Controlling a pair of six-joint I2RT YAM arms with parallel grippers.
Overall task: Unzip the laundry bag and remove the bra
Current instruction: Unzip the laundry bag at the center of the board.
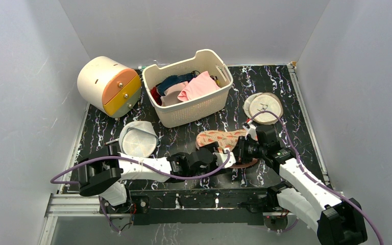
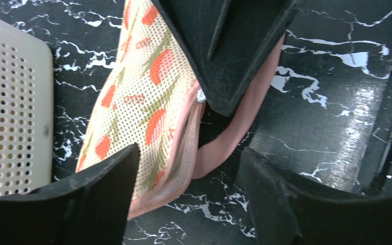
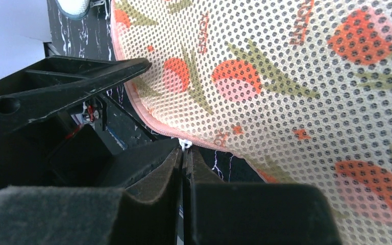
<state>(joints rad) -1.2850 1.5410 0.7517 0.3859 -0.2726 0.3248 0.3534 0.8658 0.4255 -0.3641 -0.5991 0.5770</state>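
1. The laundry bag has short words in orange capitals scattered through its floral print. They show in both wrist views, but the letters are too small and too broken up by the mesh to read.
2. No other text, label, brand or number is legible.

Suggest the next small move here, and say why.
Probably the right gripper should draw the zipper pull further along the laundry bag seam. It is shut on the pull, the seam gapes only a short way, and the open left gripper has the bag's edge between its fingers.
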